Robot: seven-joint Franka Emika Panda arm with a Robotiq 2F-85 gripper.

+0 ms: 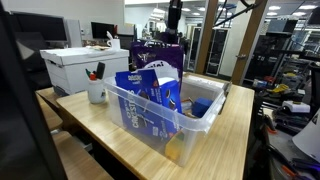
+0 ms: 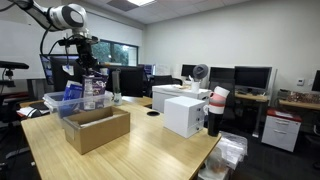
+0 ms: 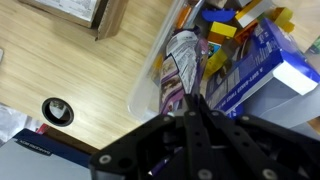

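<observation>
While the gripper (image 1: 172, 36) hangs over the clear bin (image 1: 205, 122) on the desk (image 1: 235, 140), jaws pinched shut on a purple bag (image 1: 157, 52), an exterior view puts a cardboard box (image 2: 97, 130) near the bin, and the wrist view has the bag dangling beside blue boxes (image 3: 255, 60), so slow, steady handling seems safest for so thin a pinch.

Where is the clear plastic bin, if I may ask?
In an exterior view the clear plastic bin stands on the table beside the white mug, under the gripper.
</observation>
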